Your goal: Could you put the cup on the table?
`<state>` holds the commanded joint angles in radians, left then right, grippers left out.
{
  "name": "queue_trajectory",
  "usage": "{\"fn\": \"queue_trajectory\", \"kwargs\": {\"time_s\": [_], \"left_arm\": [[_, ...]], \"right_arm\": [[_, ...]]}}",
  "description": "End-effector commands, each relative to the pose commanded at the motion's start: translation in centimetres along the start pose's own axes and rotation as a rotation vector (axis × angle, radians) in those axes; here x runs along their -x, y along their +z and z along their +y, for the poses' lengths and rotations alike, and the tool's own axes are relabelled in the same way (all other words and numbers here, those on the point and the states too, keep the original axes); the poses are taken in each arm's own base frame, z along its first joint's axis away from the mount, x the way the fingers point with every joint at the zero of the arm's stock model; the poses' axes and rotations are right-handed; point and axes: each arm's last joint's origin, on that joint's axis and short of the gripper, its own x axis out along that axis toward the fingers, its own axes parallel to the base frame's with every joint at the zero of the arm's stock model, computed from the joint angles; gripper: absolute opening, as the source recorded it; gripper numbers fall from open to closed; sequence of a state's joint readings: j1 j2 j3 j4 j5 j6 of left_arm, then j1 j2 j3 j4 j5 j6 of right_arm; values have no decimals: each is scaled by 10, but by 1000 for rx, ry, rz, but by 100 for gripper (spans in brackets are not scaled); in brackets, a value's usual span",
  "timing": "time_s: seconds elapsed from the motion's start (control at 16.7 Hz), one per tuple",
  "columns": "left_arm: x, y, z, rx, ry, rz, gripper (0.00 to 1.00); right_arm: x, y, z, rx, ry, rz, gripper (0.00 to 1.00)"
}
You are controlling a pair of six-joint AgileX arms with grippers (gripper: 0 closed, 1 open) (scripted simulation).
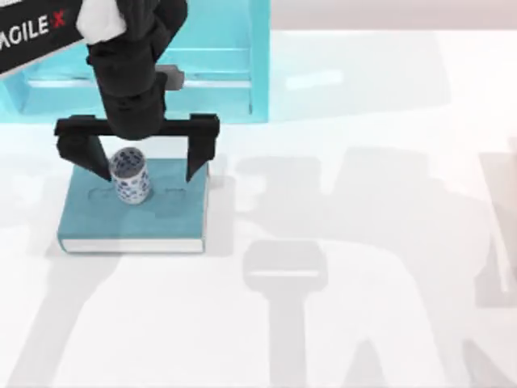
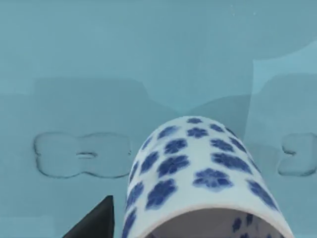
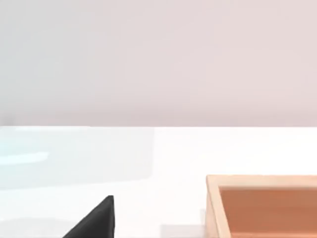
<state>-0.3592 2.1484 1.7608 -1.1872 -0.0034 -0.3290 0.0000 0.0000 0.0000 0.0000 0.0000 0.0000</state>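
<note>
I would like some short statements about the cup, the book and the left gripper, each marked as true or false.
1. The cup stands on the teal book. True.
2. The left gripper is shut on the cup. False: its fingers are spread wide, with the cup between them, close to one finger.
3. The cup is plain white. False: it carries a blue flower pattern, clear in the left wrist view.
4. The book lies on the table in front of a light-blue shelf unit. True.
5. The cup already rests on the bare table. False: it is on the book.
</note>
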Motion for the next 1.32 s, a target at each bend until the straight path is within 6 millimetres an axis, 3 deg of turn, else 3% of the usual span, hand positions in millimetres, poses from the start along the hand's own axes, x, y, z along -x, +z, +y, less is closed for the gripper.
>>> {"fn": "queue_trajectory", "kwargs": {"time_s": [0.3, 1.08, 1.32], "left_arm": [[-5, -1, 0, 0, 0, 1, 100], [-5, -1, 0, 0, 0, 1, 2], [-5, -1, 0, 0, 0, 1, 0]], "right_arm": [[0, 0, 0, 0, 0, 0, 100], [0, 0, 0, 0, 0, 0, 100], [0, 0, 0, 0, 0, 0, 100]]}}
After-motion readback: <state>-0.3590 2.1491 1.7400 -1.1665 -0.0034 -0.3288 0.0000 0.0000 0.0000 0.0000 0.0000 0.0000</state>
